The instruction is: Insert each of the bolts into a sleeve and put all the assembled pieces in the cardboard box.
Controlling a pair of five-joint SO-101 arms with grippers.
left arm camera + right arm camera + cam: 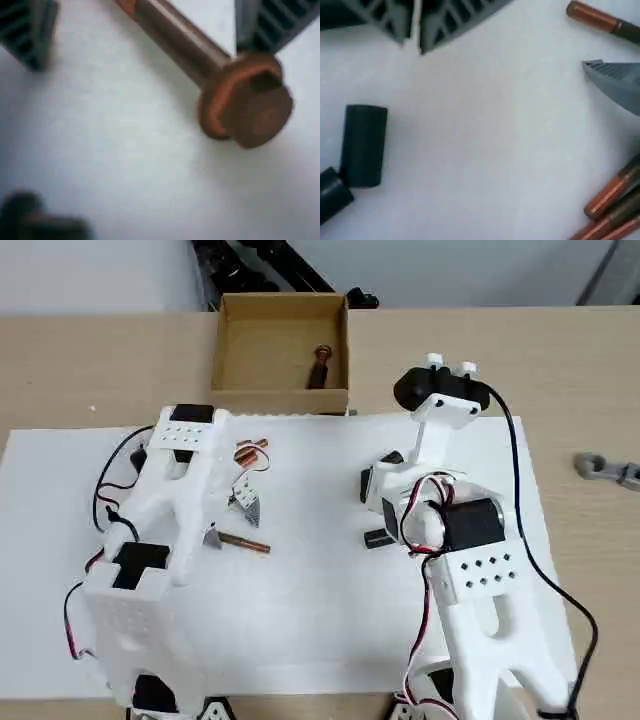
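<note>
L gripper (232, 523) was spread wide over the loose bolt (243, 541) on the white sheet (320, 640). Shaft ran roughly left-right btwn the fingers (30, 30), so L arm was clearly nearer, wrist pitched down at the sheet. R gripper (416, 27) was pressed nearly together, empty, just beside a black sleeve (364, 145), well right of the bolt.

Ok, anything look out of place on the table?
One thing: a grey metal piece lies on the bare table off the white mat, at the far right, away from the bolts. Nothing looks spilled or damaged.
</note>
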